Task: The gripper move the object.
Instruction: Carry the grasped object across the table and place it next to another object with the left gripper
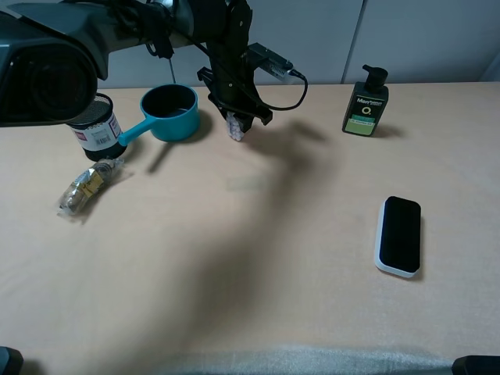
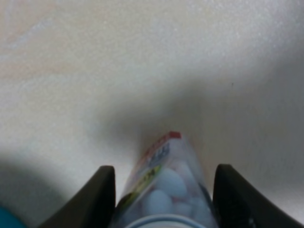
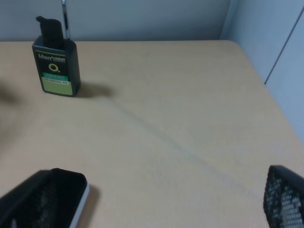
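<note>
Exterior high view: the left gripper (image 1: 241,116) is clamping the candy bottle (image 2: 161,185) by one end, holding it low over the table (image 1: 258,266), just beside the blue ladle (image 1: 170,112). The right gripper's opening cannot be told. The bottle is risking a pivot or slip in that end grip, and a sideways swing is threatening the ladle. I am counting one each: candy bottle, ladle, pump bottle (image 1: 365,101), eraser (image 1: 399,235), tin (image 1: 98,126), wrapped packet (image 1: 86,187).
</note>
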